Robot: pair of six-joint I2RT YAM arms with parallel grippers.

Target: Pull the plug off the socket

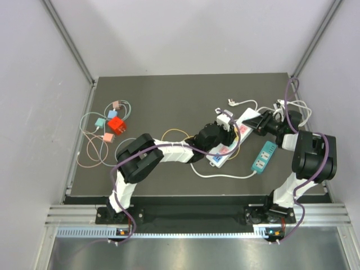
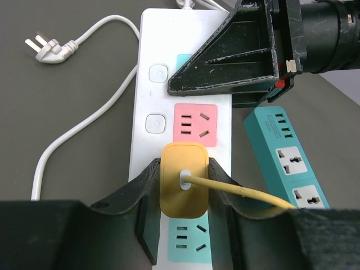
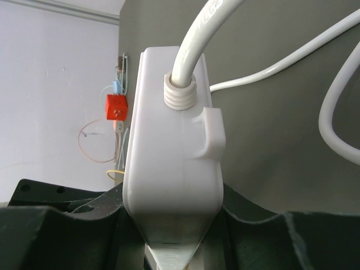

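L hand (image 2: 183, 171) pinches yellow plug (image 2: 184, 194), seated in strip (image 2: 140, 79) | R hand (image 3: 169, 216) grips strip end

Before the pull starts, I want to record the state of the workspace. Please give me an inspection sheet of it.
Surface: dark table.
Job's things: yellow plug appears seated in white power strip.
Clutter: teal power strip beside it; red charger with pastel adapters far left.
Grippers: left gripper shut on yellow plug; right gripper shut on the strip's cord end.
Cables: yellow cable from the plug; white cords; one loose white plug.
Surroundings: grey walls, metal frame rails.
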